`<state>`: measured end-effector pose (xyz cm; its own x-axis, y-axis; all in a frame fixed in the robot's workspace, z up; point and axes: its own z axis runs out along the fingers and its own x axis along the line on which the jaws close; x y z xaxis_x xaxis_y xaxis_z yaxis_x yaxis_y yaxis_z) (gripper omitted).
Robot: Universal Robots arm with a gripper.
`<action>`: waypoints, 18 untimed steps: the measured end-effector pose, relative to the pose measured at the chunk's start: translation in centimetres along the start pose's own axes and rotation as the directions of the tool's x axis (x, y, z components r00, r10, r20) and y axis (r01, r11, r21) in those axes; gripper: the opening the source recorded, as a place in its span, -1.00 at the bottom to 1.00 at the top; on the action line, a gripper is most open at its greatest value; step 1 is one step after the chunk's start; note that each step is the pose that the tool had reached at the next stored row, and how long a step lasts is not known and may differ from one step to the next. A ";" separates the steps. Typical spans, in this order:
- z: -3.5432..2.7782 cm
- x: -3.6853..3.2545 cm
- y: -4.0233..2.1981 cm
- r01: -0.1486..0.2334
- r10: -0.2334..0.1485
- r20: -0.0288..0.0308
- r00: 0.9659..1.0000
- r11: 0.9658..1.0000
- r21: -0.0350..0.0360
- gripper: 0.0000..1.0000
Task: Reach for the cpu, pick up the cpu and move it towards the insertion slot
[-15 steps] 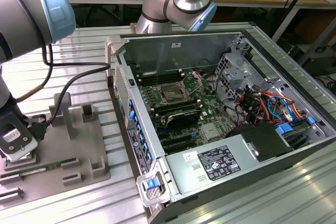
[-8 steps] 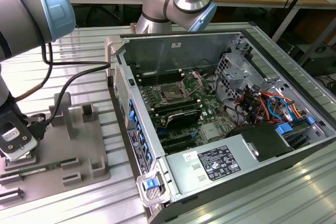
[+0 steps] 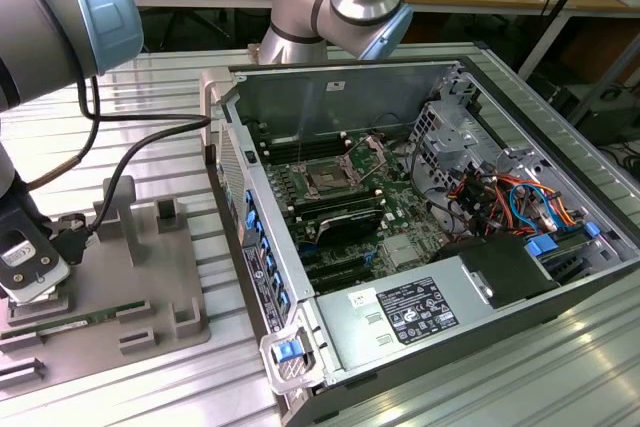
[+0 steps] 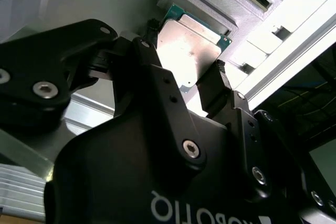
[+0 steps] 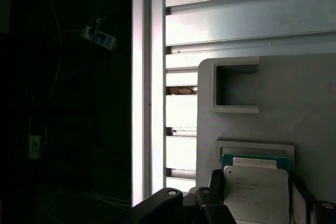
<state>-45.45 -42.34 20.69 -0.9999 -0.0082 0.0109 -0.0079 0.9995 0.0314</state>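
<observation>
The cpu (image 4: 191,45) is a silvery square chip with a thin green rim, and it lies at the grey tray's (image 3: 150,277) square recess. In both wrist views my gripper (image 4: 184,59) straddles it, one black fingertip against each opposite edge, so it looks shut on the chip. The cpu (image 5: 256,190) sits level with the recess frame, and I cannot tell whether it has left the tray. In the exterior view my gripper (image 3: 38,282) hangs low over the tray at the far left and covers the chip. The insertion slot (image 3: 328,179) sits on the green motherboard inside the open computer case.
A long green memory stick (image 3: 75,324) lies on the tray by the gripper. Upright tray posts (image 3: 125,209) stand just to the exterior view's right of it. The case wall (image 3: 235,187) rises between tray and motherboard. Drive cages and cables (image 3: 500,192) crowd the case's right half.
</observation>
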 end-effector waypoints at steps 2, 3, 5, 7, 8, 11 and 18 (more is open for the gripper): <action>-0.14 0.00 0.01 0.000 0.000 0.000 1.000 1.000 0.000 0.09; -0.22 0.00 0.01 0.000 0.000 0.000 1.000 1.000 0.000 0.09; -0.39 0.00 0.01 0.000 0.000 0.000 1.000 1.000 0.000 0.09; -0.45 0.00 0.02 0.000 0.000 0.000 1.000 1.000 0.000 0.09; -0.45 0.00 0.02 0.000 0.000 0.000 1.000 1.000 0.000 0.09; -0.47 0.01 0.02 0.000 0.000 0.000 1.000 1.000 0.000 0.09; -0.47 0.02 0.02 0.000 0.000 0.000 1.000 1.000 0.000 0.09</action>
<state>-45.46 -42.33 21.16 -0.9999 -0.0084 0.0109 -0.0080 0.9995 0.0313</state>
